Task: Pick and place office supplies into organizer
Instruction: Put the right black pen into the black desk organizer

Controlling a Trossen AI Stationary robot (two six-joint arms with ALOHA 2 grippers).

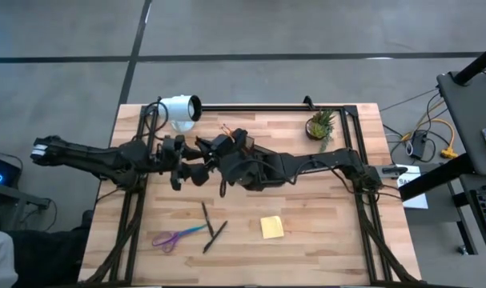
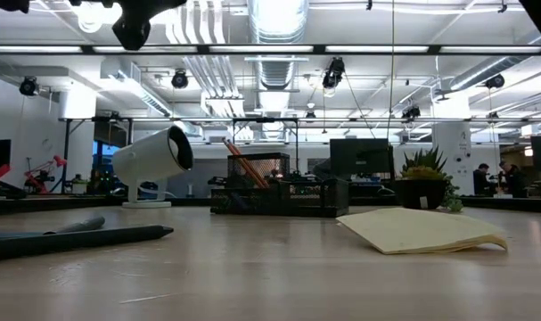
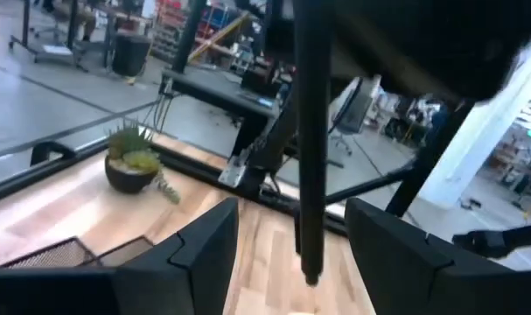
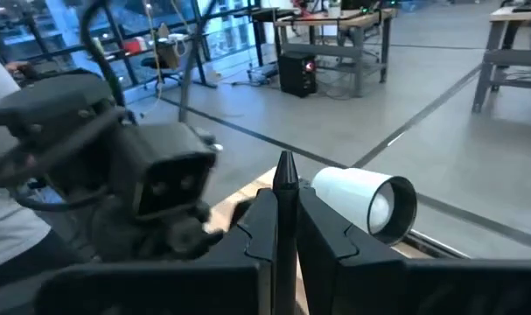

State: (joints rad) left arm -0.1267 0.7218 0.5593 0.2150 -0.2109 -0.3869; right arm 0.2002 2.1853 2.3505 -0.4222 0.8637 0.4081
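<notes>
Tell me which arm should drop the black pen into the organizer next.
The right arm. Its gripper is shut on the black pen, above the organizer. The left gripper is open beside it, fingers clear of that pen.

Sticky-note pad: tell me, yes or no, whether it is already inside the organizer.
No. In the high view the yellow sticky-note pad lies on the bare table, apart from the black organizer farther back.
</notes>
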